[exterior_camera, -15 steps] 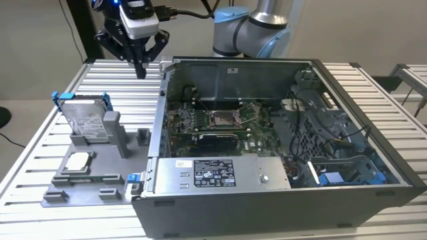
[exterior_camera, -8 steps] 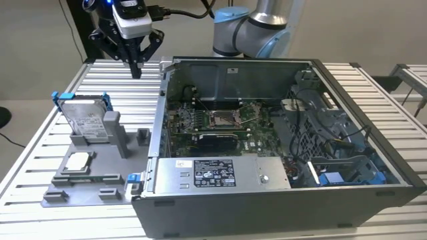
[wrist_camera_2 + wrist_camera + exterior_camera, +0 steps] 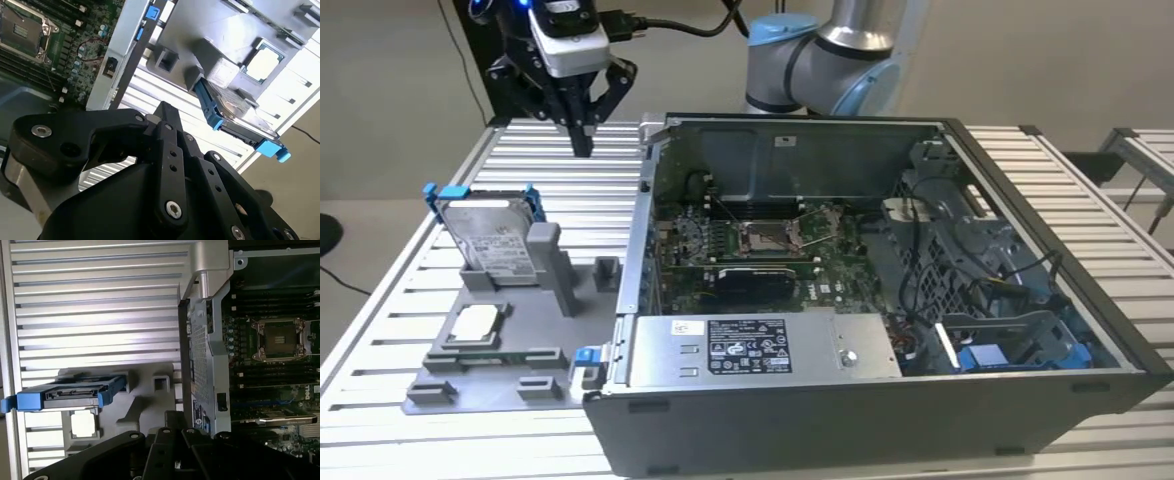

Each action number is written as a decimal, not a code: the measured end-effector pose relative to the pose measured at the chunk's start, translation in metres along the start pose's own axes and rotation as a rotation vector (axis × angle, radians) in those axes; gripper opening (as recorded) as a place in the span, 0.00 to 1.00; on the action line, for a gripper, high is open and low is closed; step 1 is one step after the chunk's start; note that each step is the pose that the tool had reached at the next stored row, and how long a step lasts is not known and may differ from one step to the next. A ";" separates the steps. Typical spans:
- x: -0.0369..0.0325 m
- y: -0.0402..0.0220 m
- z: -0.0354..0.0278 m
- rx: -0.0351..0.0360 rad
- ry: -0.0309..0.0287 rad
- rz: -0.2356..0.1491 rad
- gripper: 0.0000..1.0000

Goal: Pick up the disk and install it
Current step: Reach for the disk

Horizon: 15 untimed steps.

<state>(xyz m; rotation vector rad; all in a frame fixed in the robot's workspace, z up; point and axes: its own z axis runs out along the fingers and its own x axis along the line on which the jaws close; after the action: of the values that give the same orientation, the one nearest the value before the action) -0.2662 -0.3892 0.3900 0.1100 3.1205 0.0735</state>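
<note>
The disk (image 3: pixel 491 240) is a silver-grey drive with a white label in a blue carrier. It stands tilted against a post of the grey fixture (image 3: pixel 520 352) at the exterior view's left. It is also seen edge-on in both wrist views (image 3: pixel 240 117) (image 3: pixel 70 392). My gripper (image 3: pixel 583 148) hangs above the slatted table behind the disk, well apart from it, between the fixture and the case's rear corner. Its black fingers (image 3: pixel 165 107) meet at the tips, shut with nothing between them. In the first wrist view my gripper (image 3: pixel 174 416) sits near the case wall.
The open computer case (image 3: pixel 881 395) takes up the middle and the exterior view's right, with the motherboard (image 3: pixel 761 240), a grey power supply (image 3: pixel 847 352) and a blue-tabbed bay (image 3: pixel 987 355) inside. A small square chip (image 3: pixel 476 322) lies on the fixture. The arm's base (image 3: pixel 827 60) stands behind the case.
</note>
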 end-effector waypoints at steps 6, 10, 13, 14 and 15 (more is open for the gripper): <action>0.0121 -0.0008 -0.0003 0.0001 0.0001 -0.001 0.00; 0.0216 -0.0012 -0.0003 0.0000 0.0001 -0.001 0.00; 0.0285 0.0000 -0.0002 0.0000 0.0001 -0.002 0.00; 0.0305 0.0003 -0.0002 0.0000 0.0001 -0.002 0.00; 0.0325 0.0006 -0.0002 -0.0001 0.0001 -0.003 0.00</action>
<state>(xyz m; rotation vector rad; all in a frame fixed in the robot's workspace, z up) -0.2986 -0.3863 0.3896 0.1053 3.1207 0.0736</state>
